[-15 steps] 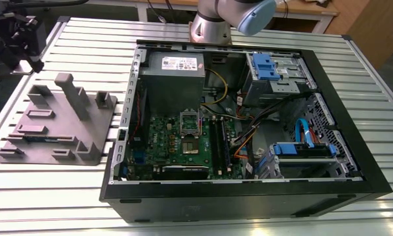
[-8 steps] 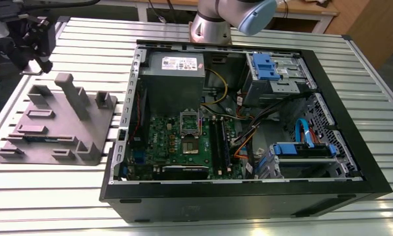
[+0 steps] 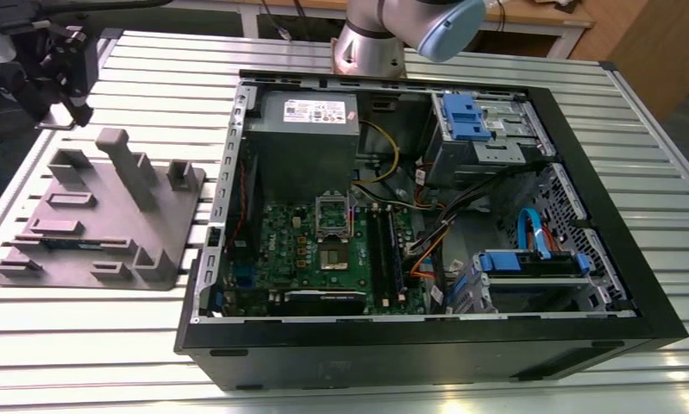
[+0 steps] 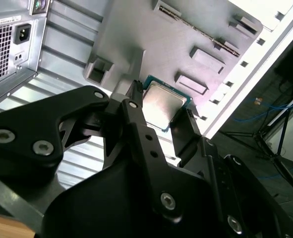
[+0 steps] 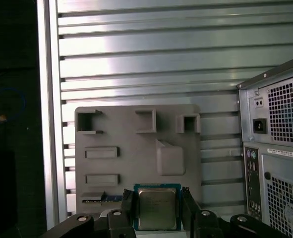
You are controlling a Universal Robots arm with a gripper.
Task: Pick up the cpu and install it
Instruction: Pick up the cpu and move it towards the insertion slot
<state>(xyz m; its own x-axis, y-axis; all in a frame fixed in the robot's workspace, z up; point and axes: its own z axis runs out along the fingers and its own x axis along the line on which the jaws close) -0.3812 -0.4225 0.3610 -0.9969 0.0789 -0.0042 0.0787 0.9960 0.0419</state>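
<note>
The cpu (image 5: 156, 209) is seen clamped between the gripper's (image 5: 156, 194) fingers (image 5: 128, 208) in both wrist views, seemingly held clear above the grey fixture tray (image 5: 126, 134).
</note>
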